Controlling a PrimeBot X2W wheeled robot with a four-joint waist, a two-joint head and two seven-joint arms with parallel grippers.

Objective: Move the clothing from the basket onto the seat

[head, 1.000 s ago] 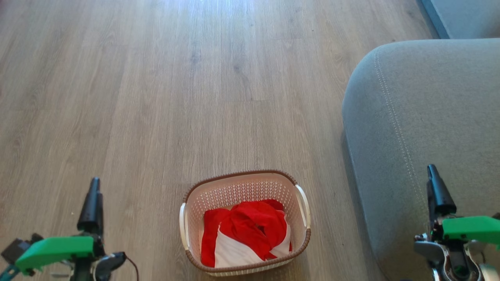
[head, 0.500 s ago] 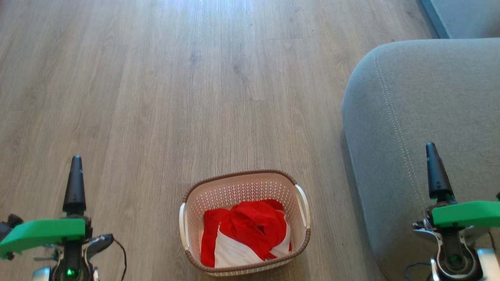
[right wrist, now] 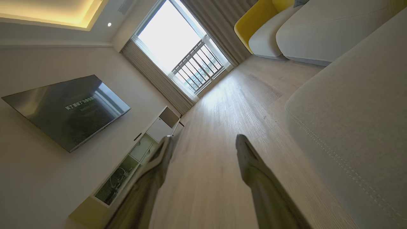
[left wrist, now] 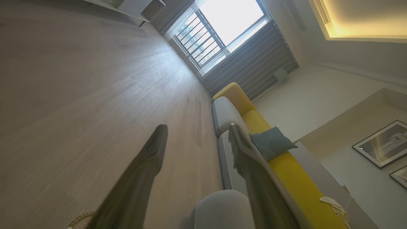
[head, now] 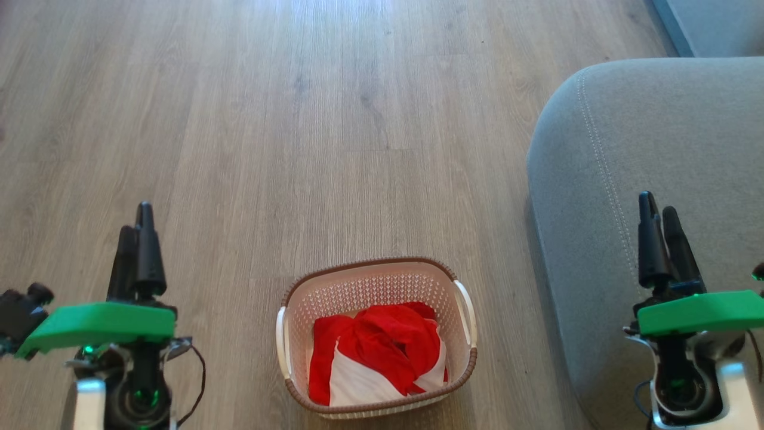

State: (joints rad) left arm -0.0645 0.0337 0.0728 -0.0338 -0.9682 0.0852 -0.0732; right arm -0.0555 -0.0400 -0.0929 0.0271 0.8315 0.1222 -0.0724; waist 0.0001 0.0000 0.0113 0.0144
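Clothing (head: 376, 352) heaped in basket (head: 370, 285) on floor (head: 298, 119), seat (head: 662, 149) just to its right; left jaws and right jaws both parted wide, holding nothing, flanking basket

Left gripper (head: 136, 218): two long black tapered fingers (head: 146, 257), flat bright-green plate (head: 101, 322) behind them, dark round wrist (head: 140, 399) with a green light, white casing (head: 89, 409), thin black cable (head: 198, 382) looping off its side. Right gripper (head: 656, 203) same build: green plate, white casing, thin dark cable under the wrist.
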